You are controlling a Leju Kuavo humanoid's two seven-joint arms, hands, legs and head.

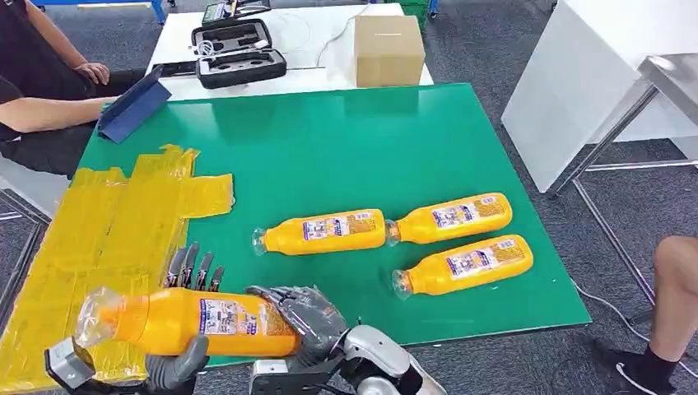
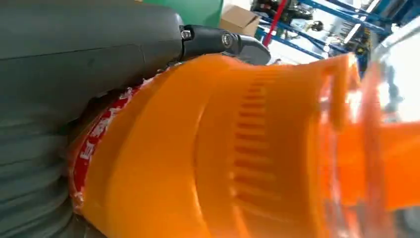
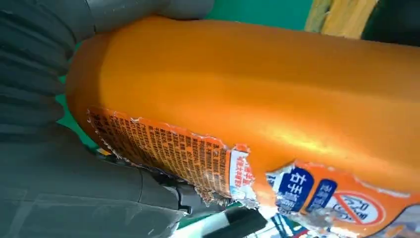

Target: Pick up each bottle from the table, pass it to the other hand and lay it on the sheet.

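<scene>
Right hand clamps one bottle (image 1: 197, 322) mid-handover, left hand still open around it, lower left; sheet (image 1: 99, 239) holds none, three bottles (image 1: 395, 239) wait mid-frame.

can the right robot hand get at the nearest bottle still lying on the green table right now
Probably not yet. The right robot hand is wrapped around the base of the held bottle, which the left robot hand has yet to grip. The nearest lying bottle has open table around it.

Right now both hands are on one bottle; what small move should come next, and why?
Probably the left hand should close its fingers around the bottle. The right hand grips the base of the bottle, while the left hand is still open near the neck, above the yellow sheet. Three bottles wait on the table.
</scene>
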